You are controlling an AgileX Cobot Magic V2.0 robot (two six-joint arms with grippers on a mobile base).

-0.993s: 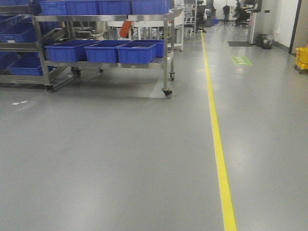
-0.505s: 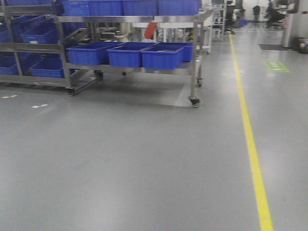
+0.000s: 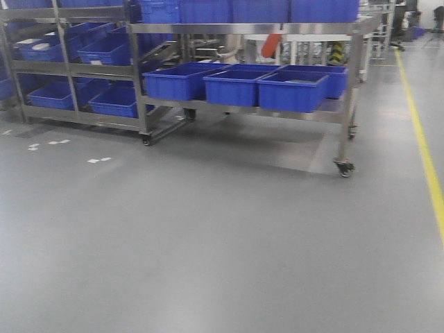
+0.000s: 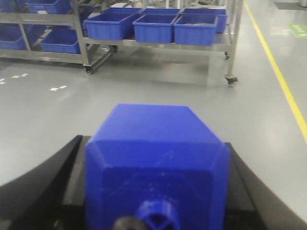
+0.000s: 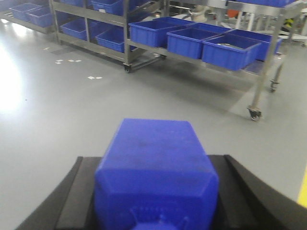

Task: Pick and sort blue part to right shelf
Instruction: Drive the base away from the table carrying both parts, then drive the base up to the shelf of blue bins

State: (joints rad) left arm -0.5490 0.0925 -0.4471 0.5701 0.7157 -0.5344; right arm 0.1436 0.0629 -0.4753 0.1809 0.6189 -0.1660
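1. Left gripper (image 4: 153, 142): fingers clamped on a blue part (image 4: 156, 167), held secure for transit.
2. Right gripper (image 5: 153, 158): fingers clamped likewise on a second blue part (image 5: 156, 172).
3. Right shelf (image 3: 243, 28) stands well apart across the floor (image 3: 208, 243); placement judged not yet begun.

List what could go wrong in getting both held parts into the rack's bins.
The rack's corner caster sticks out at floor level; driving in might clip it. The left blue part and right blue part block much of each wrist view, so the left gripper and right gripper may aim poorly. The upper rail hangs low over the bins; reaching in might strike it.
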